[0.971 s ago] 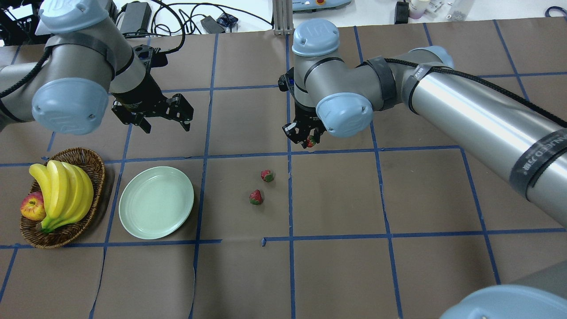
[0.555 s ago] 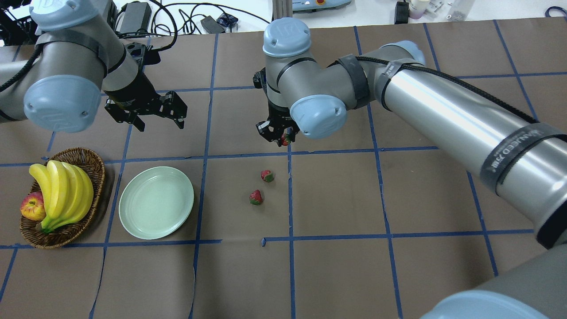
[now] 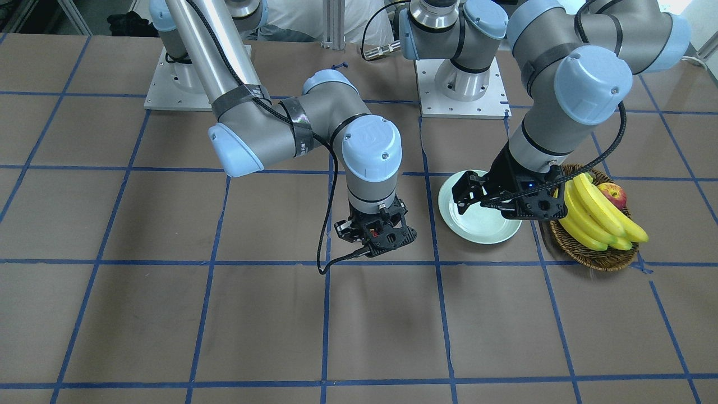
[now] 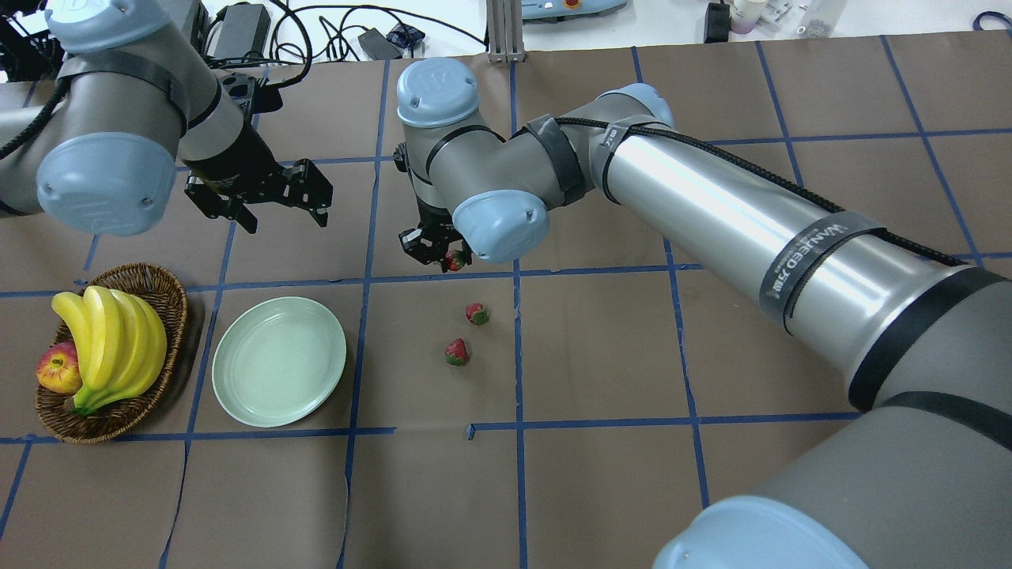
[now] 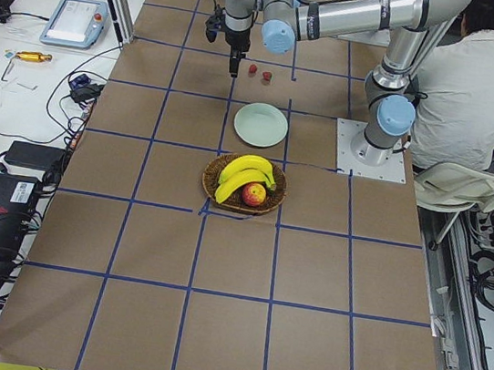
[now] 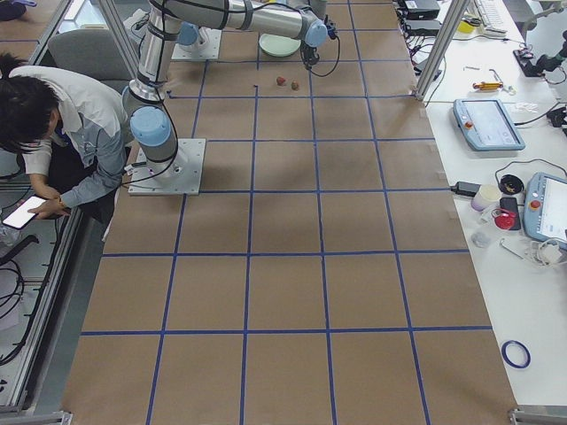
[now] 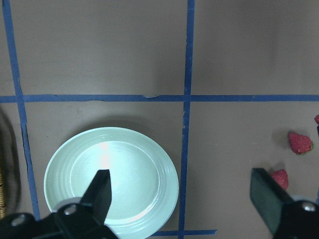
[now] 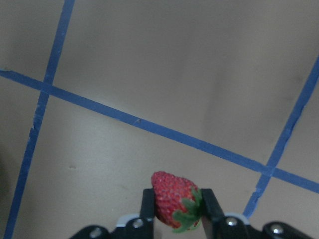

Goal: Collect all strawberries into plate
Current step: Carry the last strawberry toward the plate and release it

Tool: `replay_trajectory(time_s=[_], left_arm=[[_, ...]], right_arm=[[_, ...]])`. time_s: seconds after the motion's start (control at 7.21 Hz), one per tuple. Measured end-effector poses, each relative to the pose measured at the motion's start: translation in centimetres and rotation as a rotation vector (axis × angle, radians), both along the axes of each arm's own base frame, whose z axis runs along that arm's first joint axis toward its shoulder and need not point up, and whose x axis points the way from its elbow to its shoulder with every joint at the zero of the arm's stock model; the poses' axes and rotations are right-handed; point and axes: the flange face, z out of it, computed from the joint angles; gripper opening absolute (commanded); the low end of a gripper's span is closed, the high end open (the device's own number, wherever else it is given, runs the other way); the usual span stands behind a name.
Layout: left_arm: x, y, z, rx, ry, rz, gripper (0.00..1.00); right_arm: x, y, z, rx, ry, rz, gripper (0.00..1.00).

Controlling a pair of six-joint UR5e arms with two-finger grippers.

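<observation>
Strawberry collection, first of three in transit. One strawberry (image 8: 169, 196), red and finely pitted with a green leafy cap turned to one side, is pinched across its middle between the jaws of the right gripper (image 8: 177, 199) and hangs clear above the brown table (image 4: 601, 474), over a blue tape line. The other two strawberries (image 4: 477, 314) (image 4: 457, 352) lie close together on the table, nearer the robot than the held one. All three are on the same side of the plate (image 4: 278, 361), none of them over it. The plate, pale mint, round and shallow with a raised rim, holds no fruit, so by these views no strawberry is delivered: one is in hand, two are unpicked. The left gripper (image 4: 286, 213) hovers roughly above the plate with jaws spread wide and nothing between them. Just beside the plate, on its far side from the strawberries, a wicker basket (image 4: 170, 284) carries bananas (image 4: 111, 336) and an apple (image 4: 57, 370), which have no part in the task.
</observation>
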Motion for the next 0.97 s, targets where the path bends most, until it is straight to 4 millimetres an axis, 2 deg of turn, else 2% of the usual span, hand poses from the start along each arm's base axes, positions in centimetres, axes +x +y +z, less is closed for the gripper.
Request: replay_trajectory(time_s=[0.14, 0.28, 0.42, 0.55, 0.97], left_arm=[[0.0, 0.0, 0.0, 0.0, 0.001, 0.0, 1.0], [0.0, -0.1, -0.1, 0.001, 0.001, 0.0, 1.0], [0.0, -0.1, -0.2, 0.002, 0.001, 0.0, 1.0], [0.0, -0.2, -0.3, 0.003, 0.001, 0.0, 1.0], [0.0, -0.2, -0.4, 0.004, 0.001, 0.002, 1.0]], right_arm=[[0.6, 0.2, -1.2, 0.008, 0.001, 0.01, 0.04], [1.0, 0.4, -2.0, 0.019, -0.003, 0.018, 0.26], [1.3, 0.8, -2.6, 0.037, -0.014, 0.024, 0.56], [1.5, 1.2, -3.2, 0.056, -0.02, 0.03, 0.99], [1.5, 2.1, -3.9, 0.095, -0.01, 0.039, 1.0]])
